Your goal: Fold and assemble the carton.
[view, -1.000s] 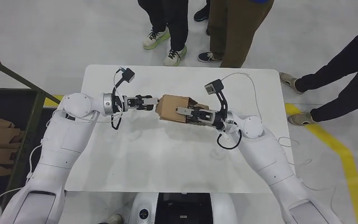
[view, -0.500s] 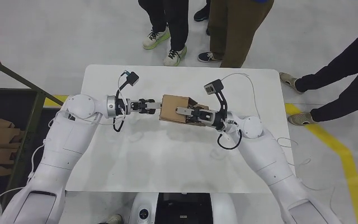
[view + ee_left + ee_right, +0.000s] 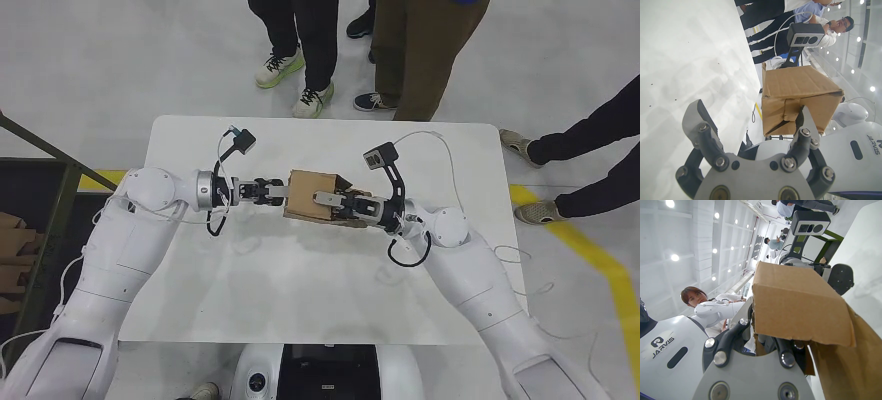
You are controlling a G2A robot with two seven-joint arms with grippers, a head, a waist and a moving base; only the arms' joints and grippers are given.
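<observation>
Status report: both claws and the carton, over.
Left claw open, one fingertip at the carton's folded end, contact unclear. Right claw shut on the carton's opposite end. Nothing between left claw and carton.

Brown carton on a white bench.
The carton [image 3: 312,196] is plain brown cardboard with faint ribbing and one darker, scuffed corner. The bench [image 3: 300,290] is white, flecked with a few tiny dark specks. The left end effector [image 3: 750,108] is silver-grey metal with black pads and links, and the right end effector [image 3: 335,203] shows the same grey and black. The floor [image 3: 80,60] is pale grey with a yellow stripe [image 3: 522,194].
</observation>
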